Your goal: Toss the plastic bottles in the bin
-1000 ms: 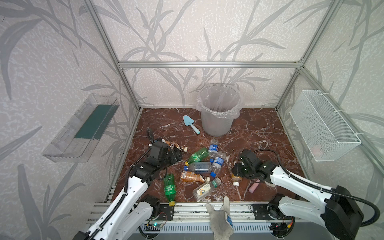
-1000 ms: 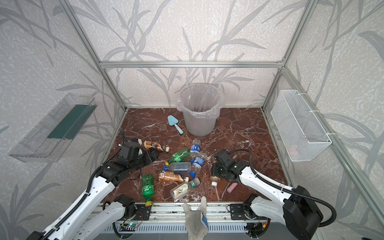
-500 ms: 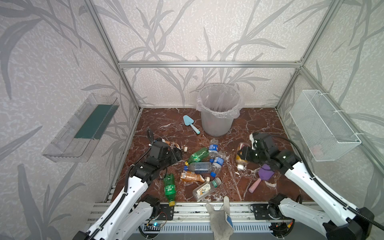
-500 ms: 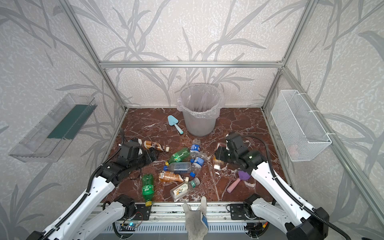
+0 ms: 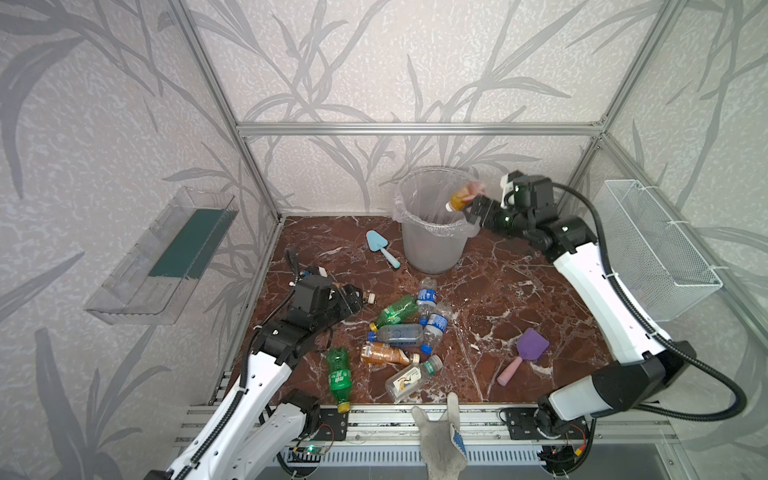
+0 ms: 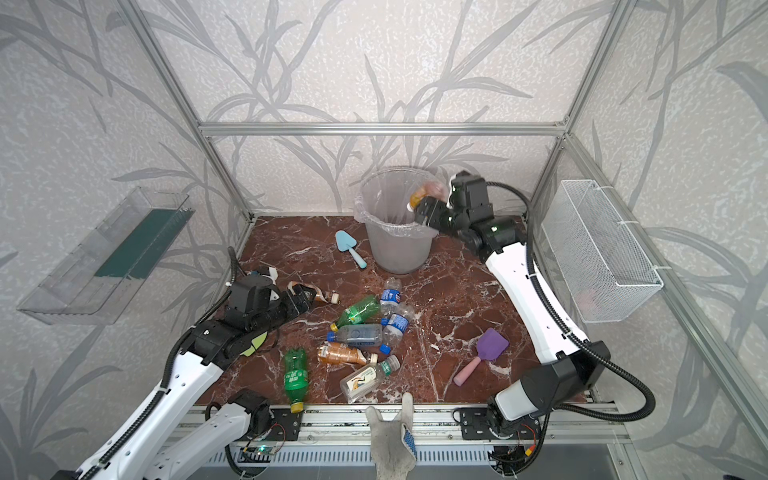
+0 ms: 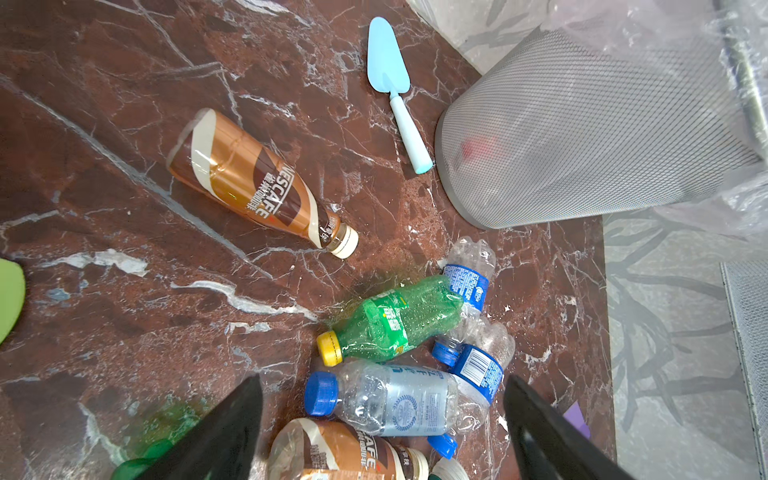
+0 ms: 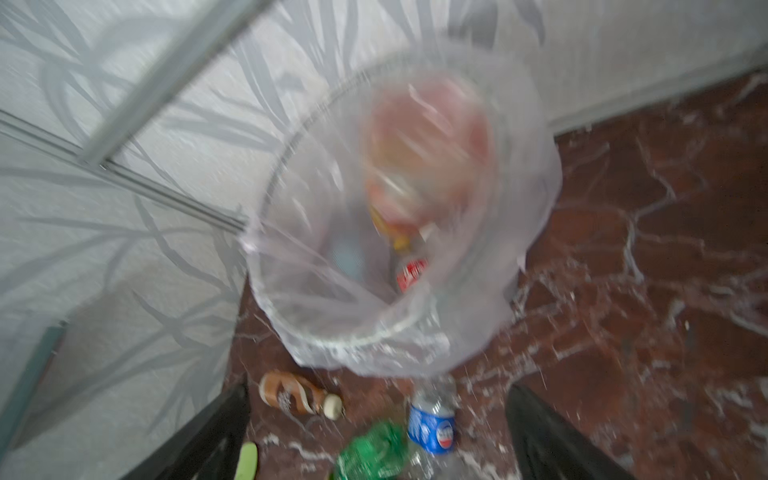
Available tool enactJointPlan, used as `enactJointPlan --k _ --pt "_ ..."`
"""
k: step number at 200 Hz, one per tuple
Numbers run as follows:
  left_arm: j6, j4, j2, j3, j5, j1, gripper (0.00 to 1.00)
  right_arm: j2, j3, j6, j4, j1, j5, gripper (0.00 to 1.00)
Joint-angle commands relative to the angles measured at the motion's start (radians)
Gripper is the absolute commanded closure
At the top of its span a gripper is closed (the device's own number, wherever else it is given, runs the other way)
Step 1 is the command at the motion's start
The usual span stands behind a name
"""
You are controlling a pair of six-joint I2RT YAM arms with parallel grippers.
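Note:
My right gripper (image 5: pixel 473 210) (image 6: pixel 427 208) hangs open beside the rim of the grey bin (image 5: pixel 430 249) (image 6: pixel 397 249), nothing between its jaws (image 8: pixel 378 395). A brown-orange bottle (image 5: pixel 462 196) (image 8: pixel 428 145) is loose in the air over the bin's mouth, blurred. Inside the bin lies a red-labelled bottle (image 8: pixel 411 270). My left gripper (image 5: pixel 355 301) (image 7: pixel 384 386) is open and low over the floor, by a brown coffee bottle (image 6: pixel 320 296) (image 7: pixel 249 183). Several bottles lie in a cluster: a green one (image 5: pixel 395 309) (image 7: pixel 395 322), a clear blue-capped one (image 5: pixel 399 334) (image 7: pixel 395 399), another green one (image 5: pixel 338 376).
A light-blue trowel (image 5: pixel 380 245) lies left of the bin and a purple-and-pink shovel (image 5: pixel 525 351) on the right floor. A wire basket (image 5: pixel 656 249) hangs on the right wall, a clear tray (image 5: pixel 166 253) on the left. A glove (image 5: pixel 440 440) sits at the front rail.
My right arm rose from the floor to the bin carrying the brown-orange bottle, then opened and let it go. The left arm has risen slightly.

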Motion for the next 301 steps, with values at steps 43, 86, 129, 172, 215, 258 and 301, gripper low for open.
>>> enactJointPlan --k 43,86,129,172,215,258,301 --pt "-0.027 0.000 -0.013 -0.077 -0.009 0.023 0.11 -0.379 -0.525 -0.014 0.012 0.006 -0.058 0.09" --pt "-0.035 -0.012 0.005 -0.080 -0.026 0.023 0.11 -0.481 -0.785 0.043 0.061 0.026 -0.113 0.12" --pt "-0.057 -0.059 0.008 -0.083 -0.063 0.024 0.11 -0.505 -0.908 0.098 0.124 0.098 -0.108 0.13" --pt "-0.114 -0.177 0.036 -0.086 -0.129 0.026 0.11 -0.483 -0.942 0.130 0.164 0.156 -0.090 0.13" --pt "-0.131 -0.199 0.047 -0.148 -0.067 0.025 0.10 -0.470 -0.963 0.143 0.190 0.165 -0.084 0.13" --pt "-0.150 -0.222 0.028 -0.202 -0.003 0.024 0.10 -0.458 -0.972 0.147 0.205 0.165 -0.084 0.13" --pt "-0.182 -0.259 0.041 -0.242 0.049 0.002 0.13 -0.447 -0.977 0.150 0.222 0.165 -0.089 0.13"
